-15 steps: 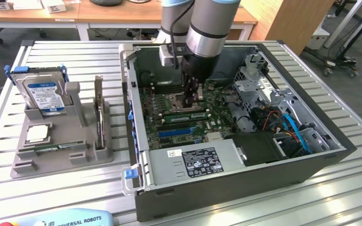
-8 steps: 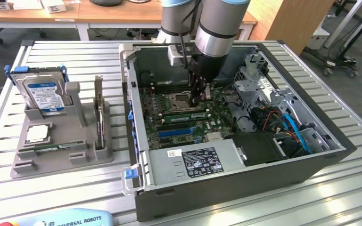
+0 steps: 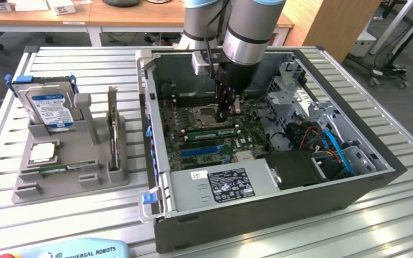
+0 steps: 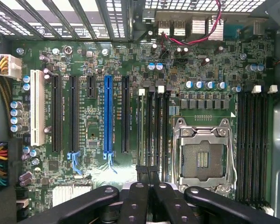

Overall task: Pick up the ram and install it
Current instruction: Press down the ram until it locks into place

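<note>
Green motherboard [image 4: 93,121], dense with small round capacitors and long ribbed slots, lines the floor of an open grey sheet-metal case [image 3: 264,215]. Its square socket [image 4: 203,156], a bright steel frame round a dark pinned well, is the landmark.

Just beside the socket, on the side toward the long blue slot [image 4: 107,114], run four narrow dark memory slots. The ram [image 4: 141,126] appears to stand on edge in the one farthest from the socket, showing as a thin pale strip with a white latch at its far end; how deep it sits I cannot tell.

At the near end of that strip, next to the socket's corner, the gripper [image 4: 146,171] points down at the board. Its matte black fingers [image 4: 141,173] are pressed together, fully closed, and they do not pinch the ram's edge but are only near it. Smooth rounded black linkages fan out behind them.

From the exterior view the gripper [image 3: 227,110] hangs beside the socket under a thick silver arm. Well apart from the socket, outside the case toward the exterior view's left, a grey moulded tray [image 3: 84,180] holds a silver drive [image 3: 49,107] with a blue label, all on a slatted aluminium table [image 3: 378,226].
</note>
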Robot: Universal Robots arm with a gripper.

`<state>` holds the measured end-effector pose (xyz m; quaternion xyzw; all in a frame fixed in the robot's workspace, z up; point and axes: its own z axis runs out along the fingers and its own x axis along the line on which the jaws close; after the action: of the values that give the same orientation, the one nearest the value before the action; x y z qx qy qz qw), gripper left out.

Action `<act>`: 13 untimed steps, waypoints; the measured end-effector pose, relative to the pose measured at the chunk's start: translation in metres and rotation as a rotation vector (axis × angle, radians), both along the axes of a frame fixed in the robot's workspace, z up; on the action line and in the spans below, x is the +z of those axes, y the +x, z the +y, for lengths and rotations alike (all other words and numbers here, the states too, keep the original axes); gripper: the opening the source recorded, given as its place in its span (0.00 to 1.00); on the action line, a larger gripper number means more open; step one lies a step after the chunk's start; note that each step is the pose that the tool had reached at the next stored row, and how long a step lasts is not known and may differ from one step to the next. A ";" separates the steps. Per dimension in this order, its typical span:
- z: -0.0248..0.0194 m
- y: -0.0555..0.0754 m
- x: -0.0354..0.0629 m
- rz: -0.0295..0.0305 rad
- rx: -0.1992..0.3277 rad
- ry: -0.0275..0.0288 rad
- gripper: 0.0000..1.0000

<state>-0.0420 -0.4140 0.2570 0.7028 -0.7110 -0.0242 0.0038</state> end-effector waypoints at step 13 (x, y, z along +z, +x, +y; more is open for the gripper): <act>0.0000 0.000 0.0000 0.0000 -0.039 0.0000 0.10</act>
<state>-0.0420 -0.4140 0.2570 0.6886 -0.7247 -0.0242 0.0033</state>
